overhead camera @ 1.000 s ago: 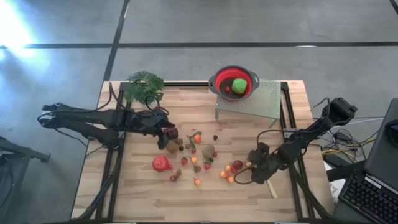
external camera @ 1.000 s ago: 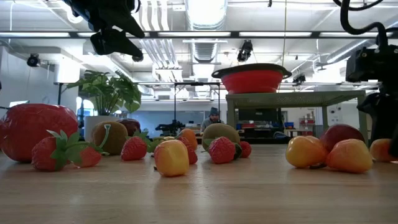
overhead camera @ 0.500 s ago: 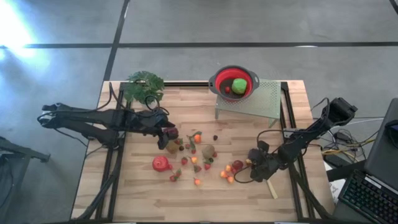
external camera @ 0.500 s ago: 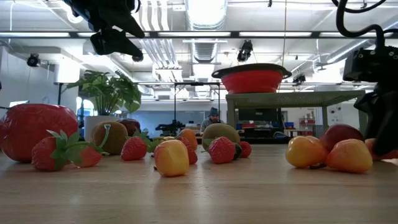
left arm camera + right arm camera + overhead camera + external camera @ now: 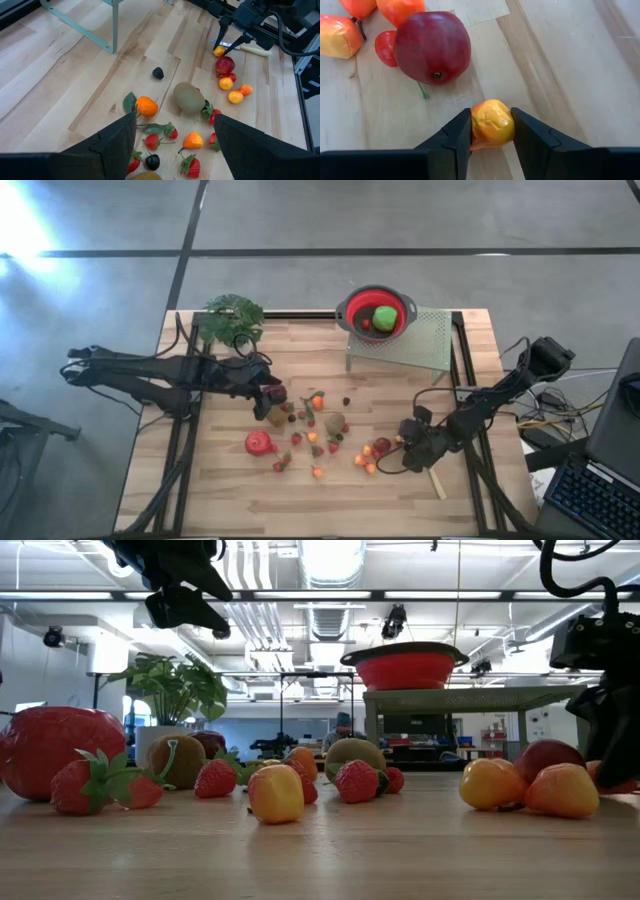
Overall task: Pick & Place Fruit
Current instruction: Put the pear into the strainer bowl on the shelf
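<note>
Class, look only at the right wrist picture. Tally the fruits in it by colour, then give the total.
Dark red fruit: 1
Bright red fruit: 1
Orange-yellow fruits: 4
Total: 6

A pale wooden table (image 5: pixel 230 500) stands on a grey concrete floor (image 5: pixel 420 215) crossed by dark seams, with bright glare at ten o'clock in the high view. At four o'clock sit a keyboard (image 5: pixel 590 498) and a tangle of cables (image 5: pixel 545 408). The low view looks into a white workshop hall with ceiling light strips (image 5: pixel 330 560), exposed ducts (image 5: pixel 330 620), and a person (image 5: pixel 343 730) seated far back.
</note>
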Robot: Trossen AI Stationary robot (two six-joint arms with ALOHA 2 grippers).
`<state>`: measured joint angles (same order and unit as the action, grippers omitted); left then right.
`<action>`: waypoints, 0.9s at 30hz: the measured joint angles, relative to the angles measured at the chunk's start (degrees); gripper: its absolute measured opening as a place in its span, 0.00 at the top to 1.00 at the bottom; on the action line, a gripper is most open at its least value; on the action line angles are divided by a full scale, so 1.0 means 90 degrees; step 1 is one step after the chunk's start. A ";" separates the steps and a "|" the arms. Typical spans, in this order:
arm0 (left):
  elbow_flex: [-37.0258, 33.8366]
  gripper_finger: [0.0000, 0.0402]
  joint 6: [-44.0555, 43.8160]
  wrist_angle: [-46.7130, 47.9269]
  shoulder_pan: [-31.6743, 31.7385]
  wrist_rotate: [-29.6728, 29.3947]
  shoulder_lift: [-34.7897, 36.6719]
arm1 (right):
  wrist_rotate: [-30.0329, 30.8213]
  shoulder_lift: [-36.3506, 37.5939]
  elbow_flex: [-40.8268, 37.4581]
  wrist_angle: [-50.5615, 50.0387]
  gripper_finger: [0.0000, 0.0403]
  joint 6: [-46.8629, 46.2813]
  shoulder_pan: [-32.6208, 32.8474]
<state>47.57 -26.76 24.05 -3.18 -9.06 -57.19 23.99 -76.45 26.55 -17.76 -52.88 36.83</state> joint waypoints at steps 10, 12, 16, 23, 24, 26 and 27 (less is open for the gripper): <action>0.0000 0.32 0.0000 0.0000 -0.0001 -0.0002 0.0000 | 0.0002 0.0383 0.0174 -0.0003 0.72 0.1104 -0.0660; 0.0000 0.32 0.0000 0.0000 -0.0001 -0.0002 0.0000 | 0.0003 0.0472 0.0291 -0.0002 0.71 0.1437 -0.0853; 0.0000 0.32 0.0000 0.0000 -0.0001 -0.0002 0.0000 | 0.0006 0.0575 0.0599 -0.0002 0.72 0.2223 -0.1202; 0.0000 0.32 0.0000 0.0002 -0.0002 0.0000 0.0000 | 0.0007 0.0600 0.1217 0.0000 0.73 0.3532 -0.1738; 0.0000 0.32 0.0000 0.0002 0.0000 -0.0001 0.0000 | 0.0006 0.0608 0.1297 -0.0003 0.73 0.3690 -0.1818; 0.0000 0.32 0.0000 0.0000 0.0000 -0.0002 0.0000 | 0.0006 0.0620 0.1476 -0.0009 0.72 0.3995 -0.1981; 0.0000 0.32 0.0000 0.0002 -0.0002 -0.0002 0.0000 | 0.0004 0.0620 0.1565 -0.0007 0.72 0.4169 -0.2063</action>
<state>47.57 -26.76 24.08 -3.20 -9.08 -57.19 24.03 -70.87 40.63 -17.82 -15.36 18.26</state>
